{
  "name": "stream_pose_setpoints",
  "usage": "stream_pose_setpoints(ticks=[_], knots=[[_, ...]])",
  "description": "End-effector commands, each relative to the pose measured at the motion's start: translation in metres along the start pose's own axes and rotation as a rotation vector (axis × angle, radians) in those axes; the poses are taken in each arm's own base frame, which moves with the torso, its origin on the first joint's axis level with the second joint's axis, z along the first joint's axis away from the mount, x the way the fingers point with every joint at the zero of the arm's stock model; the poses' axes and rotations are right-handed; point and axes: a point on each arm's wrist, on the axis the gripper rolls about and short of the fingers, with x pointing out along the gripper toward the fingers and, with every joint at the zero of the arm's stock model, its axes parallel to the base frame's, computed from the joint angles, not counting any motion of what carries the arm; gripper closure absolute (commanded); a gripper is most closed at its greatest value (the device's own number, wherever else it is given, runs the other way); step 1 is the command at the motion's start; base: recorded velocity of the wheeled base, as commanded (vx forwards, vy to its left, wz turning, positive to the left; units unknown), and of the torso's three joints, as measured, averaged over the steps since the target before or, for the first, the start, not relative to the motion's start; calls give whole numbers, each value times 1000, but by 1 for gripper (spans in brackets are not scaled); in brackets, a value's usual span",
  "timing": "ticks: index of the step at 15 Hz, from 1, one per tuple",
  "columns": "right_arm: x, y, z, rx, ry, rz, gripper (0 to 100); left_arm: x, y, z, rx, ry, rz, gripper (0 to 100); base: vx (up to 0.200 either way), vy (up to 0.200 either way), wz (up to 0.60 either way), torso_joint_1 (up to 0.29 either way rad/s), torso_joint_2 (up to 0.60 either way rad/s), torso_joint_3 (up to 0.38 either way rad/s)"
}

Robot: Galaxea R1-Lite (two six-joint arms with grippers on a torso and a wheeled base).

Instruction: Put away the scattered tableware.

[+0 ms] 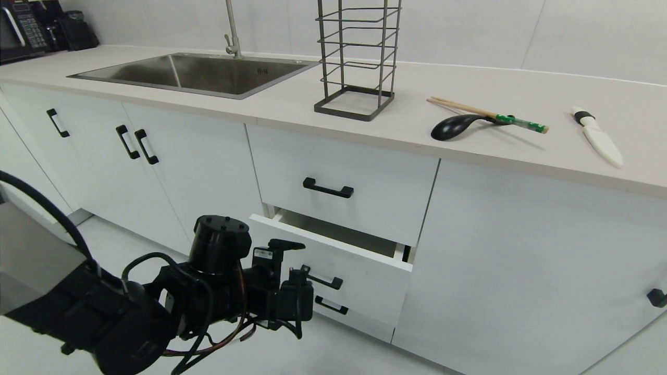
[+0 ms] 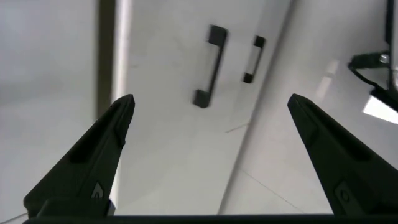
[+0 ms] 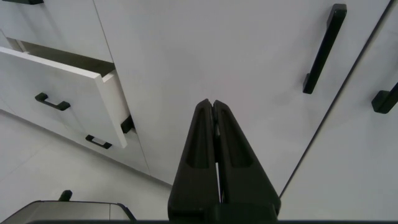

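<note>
A: Fingers (image 2: 93,162) are held spread on the left gripper (image 2: 210,107) near the part-open drawer (image 1: 365,276), and pressed together on the right gripper (image 3: 215,107).
B: That drawer is likely readied for the spoon (image 1: 457,127), chopsticks (image 1: 487,114) and knife (image 1: 600,139), laid on the counter (image 1: 396,136) at two o'clock.

The bench (image 1: 469,88) is a pale beige, and on it lie a glossy black spoon (image 1: 451,127), light wooden chopsticks (image 1: 484,113) sleeved at one end in green with small white marks, and a cream-white knife (image 1: 602,140) crossed by one black band (otherwise plain). The sink (image 1: 208,73) is steel grey and the wire rack (image 1: 343,113) dark grey. The drawer (image 1: 354,265) is plain white with black handles (image 1: 328,188), and the left gripper (image 2: 209,102) and right gripper (image 3: 213,102) are black.
</note>
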Motion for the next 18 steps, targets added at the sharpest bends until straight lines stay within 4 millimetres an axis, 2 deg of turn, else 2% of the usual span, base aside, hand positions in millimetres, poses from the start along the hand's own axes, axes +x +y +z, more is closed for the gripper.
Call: stream_pose_setpoints(ticks=[1, 4, 6, 9, 18], knots=[[0, 0, 0, 0, 1, 0, 100, 5, 13, 2, 3, -11, 40, 0, 0, 0, 0, 0, 0, 0], [0, 0, 0, 0, 1, 0, 100, 43, 7, -7, -7, 5, -13, 0, 0, 0, 0, 0, 0, 0], [0, 0, 0, 0, 1, 0, 100, 57, 9, -23, -30, 38, -12, 0, 0, 0, 0, 0, 0, 0], [0, 0, 0, 0, 0, 0, 100, 69, 15, -42, -52, 76, 2, 0, 0, 0, 0, 0, 0, 0], [0, 0, 0, 0, 0, 0, 100, 95, 25, -49, -44, 68, 49, 0, 0, 0, 0, 0, 0, 0]])
